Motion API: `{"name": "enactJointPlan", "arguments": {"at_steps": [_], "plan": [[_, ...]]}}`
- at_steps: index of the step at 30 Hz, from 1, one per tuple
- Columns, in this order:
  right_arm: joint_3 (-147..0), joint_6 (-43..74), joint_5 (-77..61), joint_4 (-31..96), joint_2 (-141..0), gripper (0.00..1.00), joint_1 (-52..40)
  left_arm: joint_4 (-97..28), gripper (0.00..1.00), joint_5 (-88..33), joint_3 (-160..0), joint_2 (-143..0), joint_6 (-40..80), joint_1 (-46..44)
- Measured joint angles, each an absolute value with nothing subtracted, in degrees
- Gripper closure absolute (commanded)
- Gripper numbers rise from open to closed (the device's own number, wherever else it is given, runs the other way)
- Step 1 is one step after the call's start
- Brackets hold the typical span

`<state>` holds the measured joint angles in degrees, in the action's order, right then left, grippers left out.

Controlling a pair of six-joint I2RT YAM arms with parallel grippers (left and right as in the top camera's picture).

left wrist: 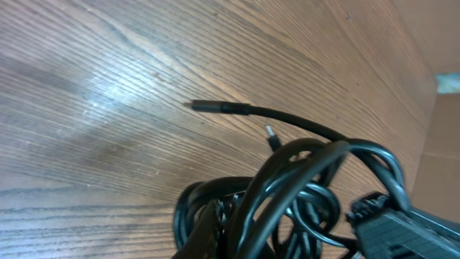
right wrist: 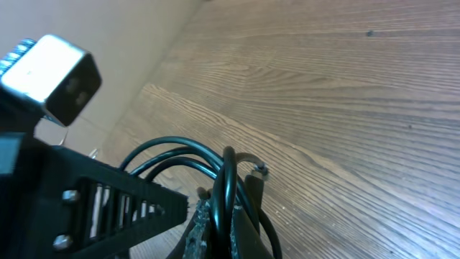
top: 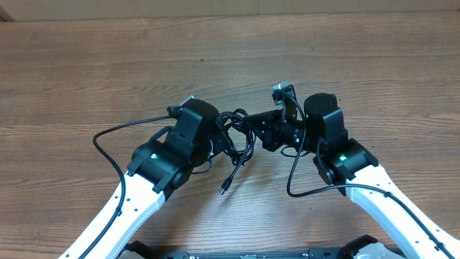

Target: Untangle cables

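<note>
The cables [top: 236, 140] are a tangled bundle of thin black cords between the two arms in the overhead view, with one plug end [top: 224, 189] trailing toward the front. My left gripper [top: 218, 137] is shut on loops of the bundle; in the left wrist view the cables [left wrist: 302, 187] crowd its fingers [left wrist: 215, 234] and a straight plug end [left wrist: 215, 106] hangs above the table. My right gripper [top: 253, 129] is shut on a strand; in the right wrist view the cord [right wrist: 228, 194] runs between its fingers [right wrist: 219, 230].
The wooden table [top: 108, 65] stretches behind and to both sides. The arms' own thicker black cables loop at the left [top: 108, 137] and the front right [top: 302, 187]. The other arm's camera block [right wrist: 57, 75] shows in the right wrist view.
</note>
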<state>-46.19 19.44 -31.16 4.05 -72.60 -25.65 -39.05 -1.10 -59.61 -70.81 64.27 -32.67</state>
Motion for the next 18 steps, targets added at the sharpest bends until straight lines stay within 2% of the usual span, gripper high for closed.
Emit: {"name": "enactJointPlan", "arguments": {"at_steps": [14,15,16,17,18], "plan": [[-46.19,19.51,-32.82,0.86,-72.62,0.96,-25.65,-42.06,0.96,0.93,-60.05,-70.81,65.76,-32.64],[-46.19,19.46,-32.80,0.60,-72.62,0.96,-25.65,-42.44,0.90,1.30,-60.10,-70.81,65.87,-32.64],[-46.19,19.49,-32.77,0.40,-72.62,0.96,-25.65,-42.83,0.78,1.63,-60.10,-70.81,65.87,-32.64],[-46.19,19.46,-32.77,0.27,-72.62,0.96,-25.63,-43.09,0.53,2.00,-60.10,-70.81,65.87,-32.62],[-46.19,19.49,-32.64,-0.01,-72.60,0.96,-25.56,-43.42,0.57,2.48,-60.10,-70.81,65.89,-32.60]]}}
